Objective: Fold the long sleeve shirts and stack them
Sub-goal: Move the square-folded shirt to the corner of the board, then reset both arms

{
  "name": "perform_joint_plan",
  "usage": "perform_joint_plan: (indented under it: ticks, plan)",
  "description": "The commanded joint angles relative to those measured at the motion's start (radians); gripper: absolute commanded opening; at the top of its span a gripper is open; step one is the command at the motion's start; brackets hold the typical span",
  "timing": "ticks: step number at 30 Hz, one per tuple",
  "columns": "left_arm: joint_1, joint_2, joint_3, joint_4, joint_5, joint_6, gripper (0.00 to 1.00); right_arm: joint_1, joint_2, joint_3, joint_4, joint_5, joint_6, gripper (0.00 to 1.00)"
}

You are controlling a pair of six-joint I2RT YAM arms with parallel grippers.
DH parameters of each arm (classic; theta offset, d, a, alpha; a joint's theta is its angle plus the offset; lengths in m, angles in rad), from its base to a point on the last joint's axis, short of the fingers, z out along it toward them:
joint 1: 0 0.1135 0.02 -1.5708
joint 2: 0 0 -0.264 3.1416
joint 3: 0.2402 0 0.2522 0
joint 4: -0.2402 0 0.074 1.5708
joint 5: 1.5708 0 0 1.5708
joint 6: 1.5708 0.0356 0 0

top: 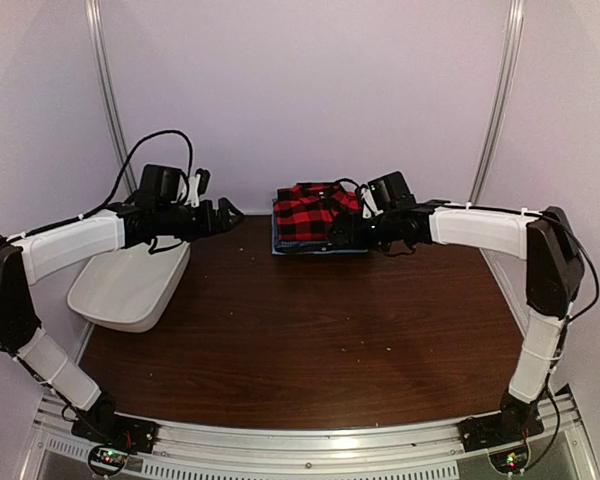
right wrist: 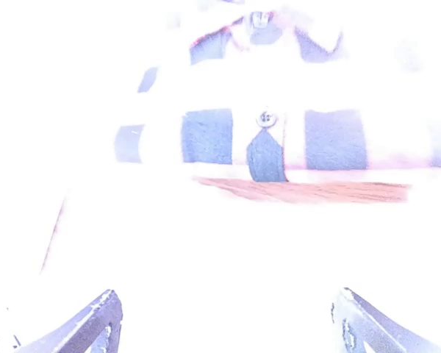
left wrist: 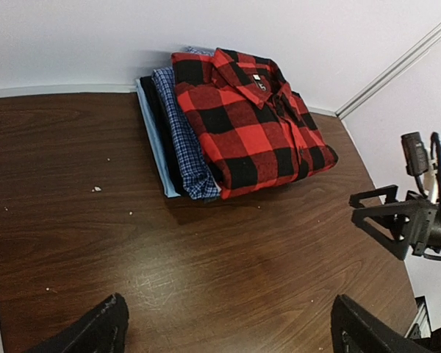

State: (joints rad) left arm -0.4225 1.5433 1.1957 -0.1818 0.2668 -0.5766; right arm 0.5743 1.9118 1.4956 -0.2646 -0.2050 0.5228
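Both jaws stand wide and empty: right gripper (right wrist: pixel 224 331), left gripper (left wrist: pixel 231 334). Just ahead of the right one lies the folded red plaid shirt (left wrist: pixel 257 125), stacked on the blue check shirt (left wrist: pixel 182 140). The cloth is probably soft, light and floppy, so pinch a folded edge.

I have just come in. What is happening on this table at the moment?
Two robot arms are folding and stacking shirts. The red plaid shirt lies folded on top of the blue check shirt at the far edge of the table. Both arms hold nothing. The right gripper is open close beside the shirts, and the left gripper is open farther off, facing them. A white tub sits at the left side of the table.
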Motion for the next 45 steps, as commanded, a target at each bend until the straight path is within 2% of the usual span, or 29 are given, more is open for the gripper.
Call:
perform_joint_plan:
  ticks: [1, 14, 21, 25, 29, 32, 38, 42, 45]
  plan:
    - [0.004, -0.067, -0.054, 0.061, -0.048, 0.030, 0.98, 0.009, -0.179, -0.157, 0.107, 0.095, -0.009, 1.00]
    - [-0.038, -0.229, -0.269, 0.155, -0.202, 0.083, 0.98, 0.007, -0.699, -0.604, 0.178, 0.415, -0.098, 1.00]
    - [-0.062, -0.377, -0.529, 0.344, -0.403, 0.109, 0.98, -0.002, -0.896, -0.788, 0.180, 0.599, -0.173, 1.00]
    - [-0.062, -0.515, -0.701, 0.454, -0.553, 0.116, 0.98, -0.106, -0.977, -0.910, 0.254, 0.601, -0.203, 1.00]
    - [-0.061, -0.582, -0.776, 0.467, -0.586, 0.152, 0.98, -0.243, -0.993, -1.014, 0.412, 0.540, -0.215, 1.00]
    - [-0.061, -0.558, -0.783, 0.460, -0.544, 0.171, 0.98, -0.337, -0.978, -1.089, 0.551, 0.520, -0.246, 1.00]
    - [-0.047, -0.536, -0.831, 0.529, -0.605, 0.224, 0.98, -0.500, -0.956, -1.261, 0.872, 0.499, -0.300, 0.96]
    - [-0.010, -0.499, -0.840, 0.564, -0.675, 0.227, 0.98, -0.562, -0.896, -1.384, 1.148, 0.471, -0.335, 0.96]
    - [0.026, -0.473, -0.846, 0.620, -0.692, 0.217, 0.98, -0.591, -0.794, -1.400, 1.336, 0.445, -0.363, 0.97]
